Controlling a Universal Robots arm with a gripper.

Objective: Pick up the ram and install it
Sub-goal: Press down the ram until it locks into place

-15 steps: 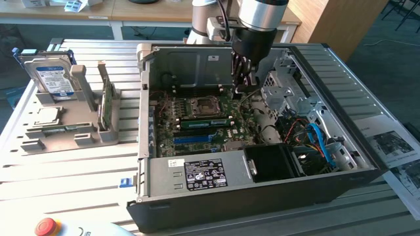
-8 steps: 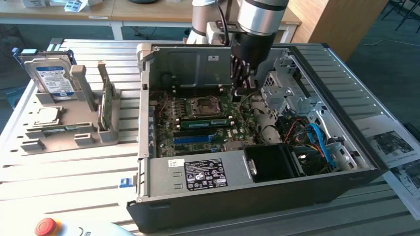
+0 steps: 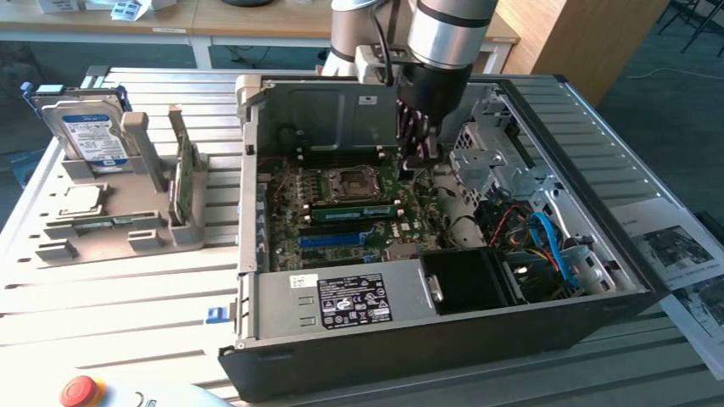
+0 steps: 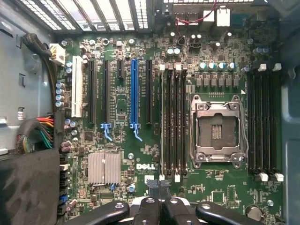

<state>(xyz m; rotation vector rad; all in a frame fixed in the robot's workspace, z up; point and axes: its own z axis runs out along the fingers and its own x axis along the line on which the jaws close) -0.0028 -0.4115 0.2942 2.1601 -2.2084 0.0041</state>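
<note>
One hand [image 3: 414,155], fingers pressed together on nothing, hangs inside the computer case [image 3: 633,275]; the ram [image 3: 181,182] stands upright in its holder [image 3: 186,231], well toward the exterior view's left.

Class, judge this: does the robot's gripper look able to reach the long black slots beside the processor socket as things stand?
Probably yes. The case lies open, the gripper hangs over the board inside it, and no cable or card crosses the slots beside the socket.
</note>
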